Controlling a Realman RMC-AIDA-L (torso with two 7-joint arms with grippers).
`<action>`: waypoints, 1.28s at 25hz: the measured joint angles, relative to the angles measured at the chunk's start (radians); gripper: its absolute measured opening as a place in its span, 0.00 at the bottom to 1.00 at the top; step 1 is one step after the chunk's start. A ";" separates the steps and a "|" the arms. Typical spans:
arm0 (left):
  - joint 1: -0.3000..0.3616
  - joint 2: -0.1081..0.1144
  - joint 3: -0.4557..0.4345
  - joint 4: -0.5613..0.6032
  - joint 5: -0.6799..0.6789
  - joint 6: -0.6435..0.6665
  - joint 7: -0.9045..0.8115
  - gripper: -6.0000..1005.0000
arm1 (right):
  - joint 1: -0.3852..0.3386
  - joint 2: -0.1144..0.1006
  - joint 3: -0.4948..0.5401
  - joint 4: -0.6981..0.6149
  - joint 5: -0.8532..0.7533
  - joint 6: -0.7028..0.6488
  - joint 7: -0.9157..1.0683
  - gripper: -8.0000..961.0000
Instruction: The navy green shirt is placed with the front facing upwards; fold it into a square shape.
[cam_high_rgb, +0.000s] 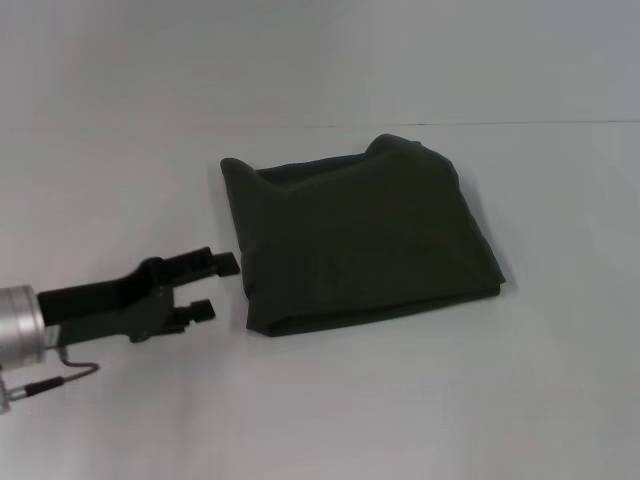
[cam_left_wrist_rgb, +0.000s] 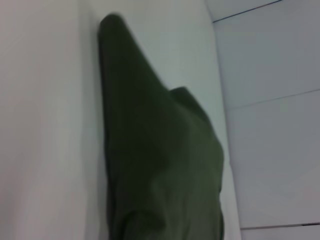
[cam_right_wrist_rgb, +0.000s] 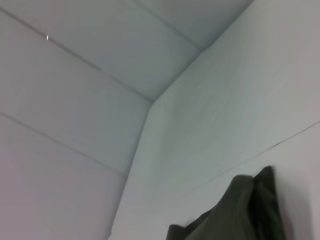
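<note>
Only the head view shows the left claw (cam_high_rgb: 222, 287), parted and empty, beside the folded navy green shirt (cam_high_rgb: 365, 235).

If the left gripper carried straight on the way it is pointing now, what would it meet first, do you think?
Most likely the left edge of the folded navy green shirt. The left gripper points at it, open, just short of it; its height above the table is unclear.

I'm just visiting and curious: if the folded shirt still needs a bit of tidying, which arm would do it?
Probably the left. The left gripper hangs open just beside the navy green shirt, near its front corner. The right gripper is out of the head view, so it seems farther away.
</note>
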 joint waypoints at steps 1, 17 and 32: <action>-0.003 -0.004 0.008 -0.012 0.004 -0.014 -0.011 0.93 | -0.009 0.000 0.007 0.001 0.001 -0.001 -0.008 0.43; -0.053 -0.038 0.060 -0.128 0.006 -0.202 -0.145 0.93 | 0.012 0.011 0.035 0.007 0.006 -0.001 -0.074 0.43; -0.077 -0.037 0.054 -0.182 0.012 -0.293 -0.158 0.93 | 0.016 0.010 0.043 0.012 0.044 0.001 -0.073 0.44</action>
